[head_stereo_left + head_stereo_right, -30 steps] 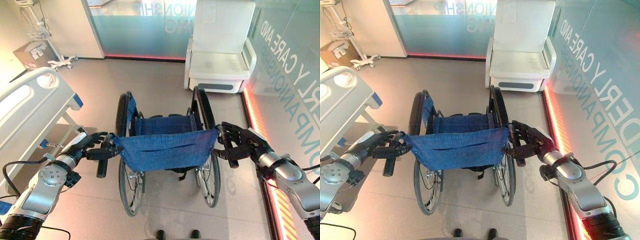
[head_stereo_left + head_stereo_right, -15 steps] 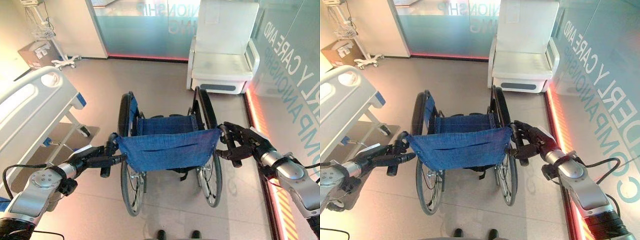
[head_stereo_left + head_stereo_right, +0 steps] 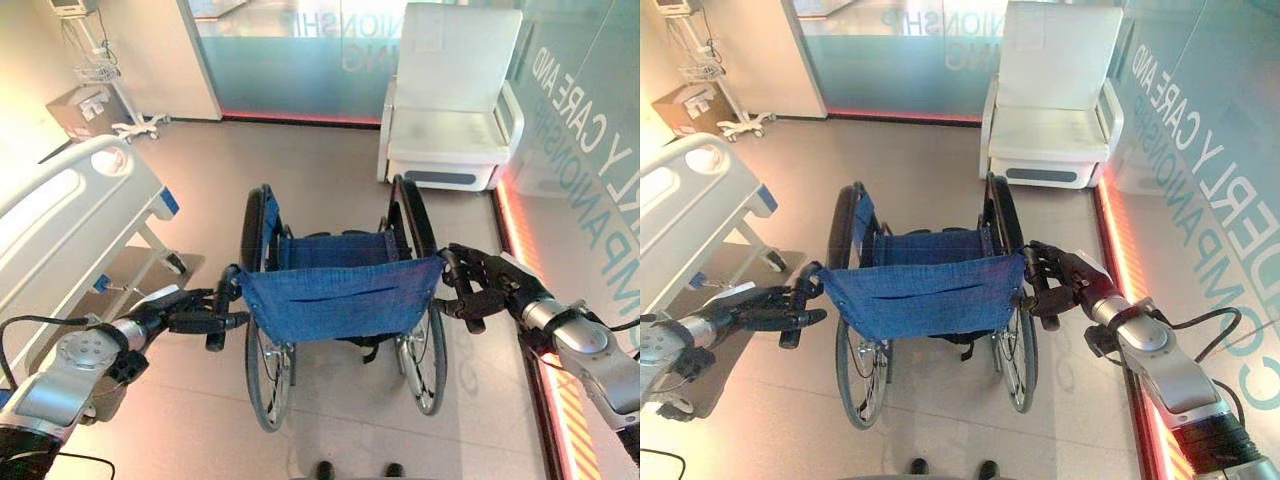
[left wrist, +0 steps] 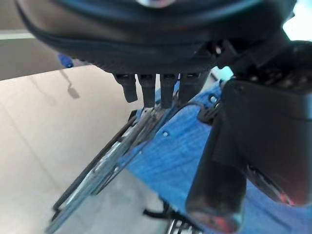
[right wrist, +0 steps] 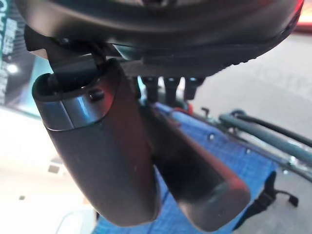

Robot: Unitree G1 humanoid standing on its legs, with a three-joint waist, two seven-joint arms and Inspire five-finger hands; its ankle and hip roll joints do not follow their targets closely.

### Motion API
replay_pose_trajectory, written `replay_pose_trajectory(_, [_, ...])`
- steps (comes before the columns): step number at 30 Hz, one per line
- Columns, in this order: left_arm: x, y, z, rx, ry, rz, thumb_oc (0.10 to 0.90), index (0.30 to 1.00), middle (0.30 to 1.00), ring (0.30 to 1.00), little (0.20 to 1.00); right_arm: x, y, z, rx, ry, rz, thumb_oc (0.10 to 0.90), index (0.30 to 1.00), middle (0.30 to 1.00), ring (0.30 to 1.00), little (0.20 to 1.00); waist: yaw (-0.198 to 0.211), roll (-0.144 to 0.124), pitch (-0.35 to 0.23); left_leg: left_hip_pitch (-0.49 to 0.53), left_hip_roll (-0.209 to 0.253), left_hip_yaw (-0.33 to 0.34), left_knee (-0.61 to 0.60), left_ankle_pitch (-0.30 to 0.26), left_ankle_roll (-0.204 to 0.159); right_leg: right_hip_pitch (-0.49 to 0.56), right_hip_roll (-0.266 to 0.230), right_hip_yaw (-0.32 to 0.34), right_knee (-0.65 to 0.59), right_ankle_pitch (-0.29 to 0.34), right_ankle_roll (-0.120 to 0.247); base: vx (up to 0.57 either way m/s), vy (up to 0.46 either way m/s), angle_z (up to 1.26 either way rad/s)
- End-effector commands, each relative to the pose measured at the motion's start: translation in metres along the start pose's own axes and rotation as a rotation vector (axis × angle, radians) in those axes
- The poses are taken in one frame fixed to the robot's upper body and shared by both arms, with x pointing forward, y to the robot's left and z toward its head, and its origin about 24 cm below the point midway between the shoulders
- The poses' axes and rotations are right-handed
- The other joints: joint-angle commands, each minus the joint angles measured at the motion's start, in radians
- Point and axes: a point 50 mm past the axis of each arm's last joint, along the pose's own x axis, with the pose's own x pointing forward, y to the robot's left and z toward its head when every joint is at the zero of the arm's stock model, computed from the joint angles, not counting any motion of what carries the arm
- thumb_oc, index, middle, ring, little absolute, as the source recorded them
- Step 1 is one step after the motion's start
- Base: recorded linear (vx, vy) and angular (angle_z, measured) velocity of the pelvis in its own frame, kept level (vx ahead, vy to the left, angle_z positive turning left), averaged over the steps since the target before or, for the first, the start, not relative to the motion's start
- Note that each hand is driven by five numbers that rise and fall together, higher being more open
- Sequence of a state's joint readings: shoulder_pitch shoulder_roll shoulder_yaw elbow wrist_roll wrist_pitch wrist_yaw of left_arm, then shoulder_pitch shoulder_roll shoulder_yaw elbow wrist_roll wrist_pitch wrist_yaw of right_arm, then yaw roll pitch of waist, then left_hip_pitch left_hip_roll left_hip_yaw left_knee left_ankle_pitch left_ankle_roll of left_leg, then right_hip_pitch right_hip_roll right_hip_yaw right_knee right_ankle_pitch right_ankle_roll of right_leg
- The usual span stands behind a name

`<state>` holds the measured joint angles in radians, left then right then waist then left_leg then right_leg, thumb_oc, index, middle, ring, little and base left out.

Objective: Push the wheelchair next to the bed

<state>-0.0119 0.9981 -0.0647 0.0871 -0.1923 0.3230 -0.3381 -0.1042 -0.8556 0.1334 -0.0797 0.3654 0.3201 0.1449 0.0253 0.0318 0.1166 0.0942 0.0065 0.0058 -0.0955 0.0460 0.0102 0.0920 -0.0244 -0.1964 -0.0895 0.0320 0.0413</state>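
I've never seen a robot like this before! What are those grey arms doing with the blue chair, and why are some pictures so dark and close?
The grey arms belong to a walking robot. The two wide pictures come from cameras in its head, looking down. Its left hand and right hand are each open round a push handle of the blue wheelchair, like a person about to push it. The bed stands to the left, and a white armchair ahead. The dark close-up pictures come from cameras on the wrists, right behind the fingers.
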Motion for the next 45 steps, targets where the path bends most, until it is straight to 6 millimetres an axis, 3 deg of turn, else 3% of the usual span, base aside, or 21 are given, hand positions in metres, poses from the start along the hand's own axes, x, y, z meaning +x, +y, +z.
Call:
replay_pose_trajectory(1, [0.001, 0.033, -0.002, 0.158, 0.097, 0.231, 0.800, 0.900, 0.900, 0.900, 0.900, 0.009, 0.014, -0.009, -0.013, 0.061, 0.079, 0.800, 0.900, 0.900, 0.900, 0.900, 0.017, -0.043, -0.036, -0.012, -0.039, 0.010, 0.008, -0.025, 0.000, 0.016, -0.054, -0.006, 0.002, 0.012, 0.064, 0.00, 0.000, 0.00])
replay_pose_trajectory(10, [0.023, 0.018, 0.011, 0.309, 0.136, 0.178, 0.800, 0.900, 0.900, 0.900, 0.900, 0.023, 0.030, -0.026, -0.011, 0.224, 0.123, 0.800, 0.900, 0.900, 0.900, 0.900, 0.006, -0.046, -0.036, -0.005, -0.039, 0.021, 0.008, -0.028, 0.001, 0.018, -0.051, 0.003, 0.002, 0.014, 0.061, 0.00, 0.000, 0.00])
replay_pose_trajectory(23, [0.031, 0.016, 0.008, 0.491, 0.334, 0.062, 0.800, 0.900, 0.900, 0.900, 0.900, 0.039, 0.039, -0.033, -0.071, 0.366, 0.127, 0.800, 0.900, 0.900, 0.900, 0.900, 0.002, -0.043, -0.036, 0.004, -0.040, 0.027, 0.008, -0.031, 0.001, 0.023, -0.050, 0.009, 0.002, 0.012, 0.061, 0.00, 0.000, -0.01])
replay_pose_trajectory(24, [0.032, 0.016, 0.010, 0.479, 0.330, 0.069, 0.800, 0.900, 0.900, 0.900, 0.900, 0.042, 0.043, -0.031, -0.052, 0.367, 0.144, 0.588, 0.582, 0.582, 0.582, 0.582, 0.005, -0.044, -0.034, 0.006, -0.041, 0.025, 0.008, -0.031, 0.002, 0.025, -0.050, 0.008, 0.002, 0.011, 0.061, 0.00, 0.000, 0.00])
replay_pose_trajectory(25, [0.033, 0.015, 0.010, 0.470, 0.327, 0.070, 0.773, 0.860, 0.860, 0.860, 0.860, 0.043, 0.046, -0.030, -0.042, 0.366, 0.151, 0.425, 0.338, 0.338, 0.338, 0.338, 0.007, -0.044, -0.034, 0.006, -0.041, 0.025, 0.008, -0.031, 0.002, 0.026, -0.050, 0.008, 0.002, 0.010, 0.060, 0.00, 0.000, 0.00])
replay_pose_trajectory(26, [0.034, 0.014, 0.011, 0.456, 0.313, 0.073, 0.645, 0.667, 0.667, 0.667, 0.667, 0.044, 0.049, -0.030, -0.033, 0.365, 0.157, 0.400, 0.300, 0.300, 0.300, 0.300, 0.010, -0.044, -0.034, 0.006, -0.042, 0.022, 0.008, -0.031, 0.003, 0.027, -0.050, 0.006, 0.002, 0.010, 0.059, 0.00, 0.000, 0.00])
replay_pose_trajectory(27, [0.034, 0.013, 0.011, 0.450, 0.309, 0.075, 0.595, 0.592, 0.592, 0.592, 0.592, 0.045, 0.051, -0.030, -0.030, 0.365, 0.159, 0.400, 0.300, 0.300, 0.300, 0.300, 0.011, -0.044, -0.034, 0.006, -0.042, 0.022, 0.008, -0.031, 0.003, 0.027, -0.050, 0.005, 0.002, 0.010, 0.059, 0.00, 0.000, 0.00])
replay_pose_trajectory(28, [0.037, 0.009, 0.011, 0.426, 0.288, 0.089, 0.400, 0.300, 0.300, 0.300, 0.300, 0.047, 0.056, -0.030, -0.020, 0.363, 0.172, 0.400, 0.300, 0.300, 0.300, 0.300, 0.015, -0.045, -0.034, 0.005, -0.043, 0.018, 0.008, -0.030, 0.002, 0.027, -0.050, 0.003, 0.002, 0.009, 0.058, 0.00, 0.000, 0.00])
replay_pose_trajectory(34, [0.046, -0.011, 0.008, 0.347, 0.225, 0.108, 0.400, 0.300, 0.300, 0.300, 0.300, 0.052, 0.069, -0.030, -0.056, 0.354, 0.187, 0.400, 0.300, 0.300, 0.300, 0.300, 0.020, -0.046, -0.036, 0.004, -0.046, 0.012, 0.008, -0.030, 0.004, 0.027, -0.051, 0.003, 0.002, 0.008, 0.054, 0.01, 0.004, 0.02])
replay_pose_trajectory(45, [0.059, -0.030, 0.015, 0.317, 0.143, 0.154, 0.400, 0.300, 0.300, 0.300, 0.300, 0.057, 0.077, -0.045, -0.146, 0.481, 0.195, 0.400, 0.300, 0.300, 0.300, 0.300, 0.026, -0.053, -0.034, 0.008, -0.047, 0.010, 0.008, -0.029, 0.005, 0.031, -0.051, 0.002, 0.002, 0.009, 0.049, 0.00, 0.000, 0.00])
